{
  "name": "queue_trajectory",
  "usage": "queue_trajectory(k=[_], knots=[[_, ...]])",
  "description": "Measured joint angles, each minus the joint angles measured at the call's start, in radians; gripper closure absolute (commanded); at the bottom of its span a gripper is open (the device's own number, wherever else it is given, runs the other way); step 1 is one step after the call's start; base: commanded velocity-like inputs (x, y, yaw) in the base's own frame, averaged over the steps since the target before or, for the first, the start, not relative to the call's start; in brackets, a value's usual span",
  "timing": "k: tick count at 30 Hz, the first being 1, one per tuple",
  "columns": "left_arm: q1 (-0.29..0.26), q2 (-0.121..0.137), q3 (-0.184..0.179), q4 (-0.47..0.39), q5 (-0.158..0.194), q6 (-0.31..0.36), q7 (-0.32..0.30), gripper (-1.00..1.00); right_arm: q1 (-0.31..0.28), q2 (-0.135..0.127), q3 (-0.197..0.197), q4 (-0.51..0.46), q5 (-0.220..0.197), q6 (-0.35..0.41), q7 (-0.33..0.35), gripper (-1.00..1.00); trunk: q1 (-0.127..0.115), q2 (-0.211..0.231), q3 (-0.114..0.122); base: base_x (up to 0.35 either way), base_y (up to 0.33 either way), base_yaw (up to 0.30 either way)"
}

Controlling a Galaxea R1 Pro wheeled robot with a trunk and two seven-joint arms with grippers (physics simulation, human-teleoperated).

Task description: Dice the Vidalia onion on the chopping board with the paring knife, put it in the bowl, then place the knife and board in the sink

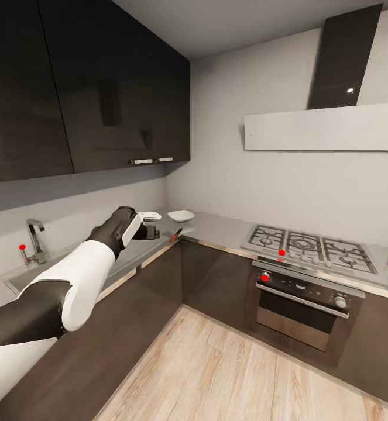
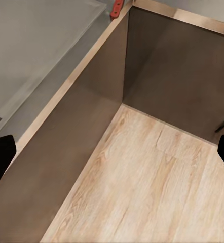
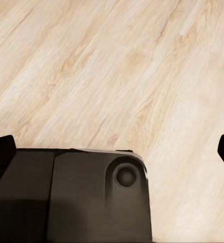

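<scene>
Left claw (image 1: 153, 225) hangs over the grey desk (image 1: 217, 225) at the end of an outstretched arm. In the left wrist view its two dark fingertips (image 2: 1, 152) sit at opposite edges of the picture with nothing between them, so it is spread and empty. The right claw (image 3: 112, 152) is likewise spread and empty, looking down at the pale wood floor (image 3: 117, 61) over a dark part of the robot's own base (image 3: 91, 197).

Near the corner of the desk sits the white bowl (image 1: 181, 215), and just in front of it, close to the desk's edge, lies the red-handled paring knife (image 1: 176, 235). The sink (image 1: 24, 279) is far back along the same run, below the steel tap (image 1: 34, 233); the onion cannot be made out inside it from here, and I cannot pick out the chopping board.

The step in hand looks like getting into position, since the first job is fetching the onion. To do that well, the left arm should draw back toward the basin rather than reach on toward the bowl, keep the claw wide, and come down vertically past the tap so the fingers do not clip it.
</scene>
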Motion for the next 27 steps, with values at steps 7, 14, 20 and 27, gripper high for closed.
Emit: queue_trajectory(k=[7, 14, 20, 27], knots=[[0.000, -0.001, -0.001, -0.003, 0.001, 0.001, -0.003, -1.00, 0.001, -0.063, -0.024, -0.148, -0.043, 0.114, -0.048, -1.00, 0.000, 0.000, 0.000, 0.000, 0.000, 0.000], [0.000, -0.007, -0.002, -0.004, 0.004, 0.003, -0.009, -1.00, 0.001, -0.071, -0.028, -0.561, -0.126, 0.538, -0.017, -1.00, 0.000, 0.000, 0.000, 0.000, 0.000, 0.000], [0.000, -0.009, -0.002, -0.005, 0.003, 0.003, -0.009, -1.00, 0.001, -0.087, -0.034, -0.739, -0.207, 0.598, 0.144, -1.00, 0.000, 0.000, 0.000, 0.014, 0.000, 0.000], [0.000, -0.009, -0.002, -0.005, 0.003, 0.003, -0.010, -1.00, 0.005, -0.091, -0.035, -0.754, -0.211, 0.335, 0.164, -1.00, 0.000, 0.000, 0.000, 0.191, 0.000, 0.000]])
